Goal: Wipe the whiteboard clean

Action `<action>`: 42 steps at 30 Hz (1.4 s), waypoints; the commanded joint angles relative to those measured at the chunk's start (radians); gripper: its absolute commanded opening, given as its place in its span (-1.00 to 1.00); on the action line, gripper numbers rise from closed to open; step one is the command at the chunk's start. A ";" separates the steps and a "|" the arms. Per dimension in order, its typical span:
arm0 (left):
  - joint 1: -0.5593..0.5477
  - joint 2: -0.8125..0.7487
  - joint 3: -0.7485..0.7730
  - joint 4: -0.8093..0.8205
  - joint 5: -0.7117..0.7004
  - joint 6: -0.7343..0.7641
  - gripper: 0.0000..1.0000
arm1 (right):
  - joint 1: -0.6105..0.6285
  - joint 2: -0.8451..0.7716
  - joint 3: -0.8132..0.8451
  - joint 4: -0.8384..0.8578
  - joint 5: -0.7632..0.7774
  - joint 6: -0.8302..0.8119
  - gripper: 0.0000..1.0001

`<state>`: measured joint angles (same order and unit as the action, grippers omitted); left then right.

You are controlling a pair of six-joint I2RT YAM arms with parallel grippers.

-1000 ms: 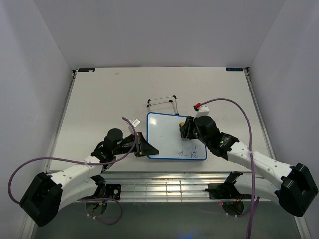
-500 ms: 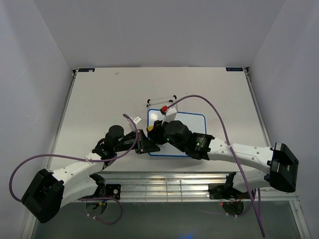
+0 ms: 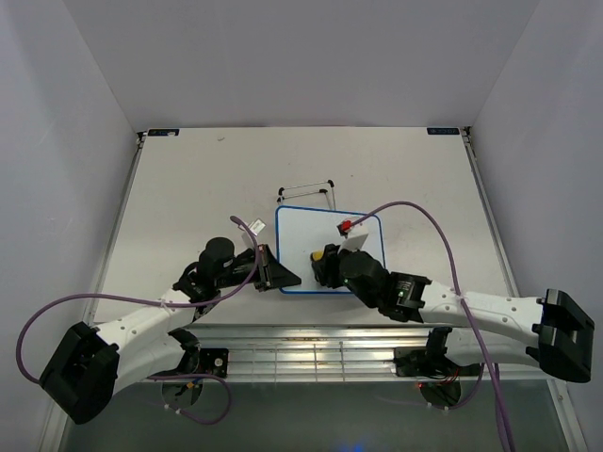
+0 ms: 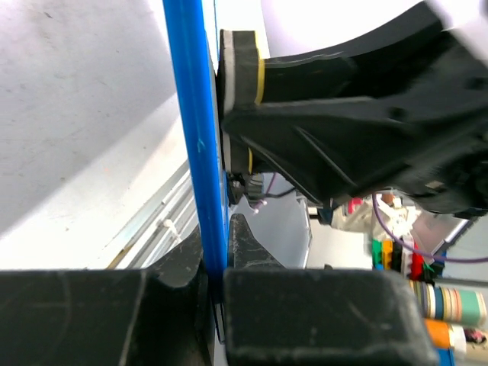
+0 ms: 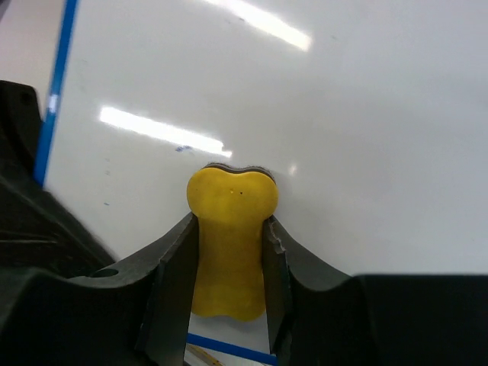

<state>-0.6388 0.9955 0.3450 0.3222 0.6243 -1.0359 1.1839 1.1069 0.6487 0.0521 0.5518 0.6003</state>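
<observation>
here, left gripper (image 4: 216,280) clamps blue-framed white rectangular whiteboard (image 3: 306,234) at edge; right gripper (image 5: 229,248) pinches yellow eraser block (image 5: 231,200) against it. board looks light, stiff, slippery; rim hold suits.

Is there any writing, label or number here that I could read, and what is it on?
No text can be read.
Whiteboard: the part that shows has only faint blue specks, no characters.
Stickers at the far corners: too small to read.
White cable tag: marks too small to read.
</observation>
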 commanded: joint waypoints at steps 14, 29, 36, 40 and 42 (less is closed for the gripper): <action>-0.019 -0.057 0.118 0.311 0.133 -0.032 -1.00 | -0.017 0.078 0.130 -0.020 -0.159 -0.082 -0.59; -0.021 -0.124 0.089 0.310 0.108 -0.018 -1.00 | -0.162 0.109 0.116 -0.176 -0.184 -0.016 -0.59; -0.019 -0.117 0.074 0.333 0.100 -0.013 -1.00 | -0.271 -0.041 -0.073 -0.172 -0.216 0.004 -0.60; -0.019 -0.086 0.040 0.396 0.098 -0.049 -1.00 | -0.238 0.000 -0.028 -0.100 -0.286 0.000 -0.62; -0.021 -0.057 0.029 0.440 0.107 -0.067 -1.00 | -0.186 0.039 0.049 -0.090 -0.285 -0.016 -0.62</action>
<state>-0.6426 0.9783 0.3252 0.3401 0.6209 -1.0882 0.9298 1.0801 0.6285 -0.0082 0.3546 0.5941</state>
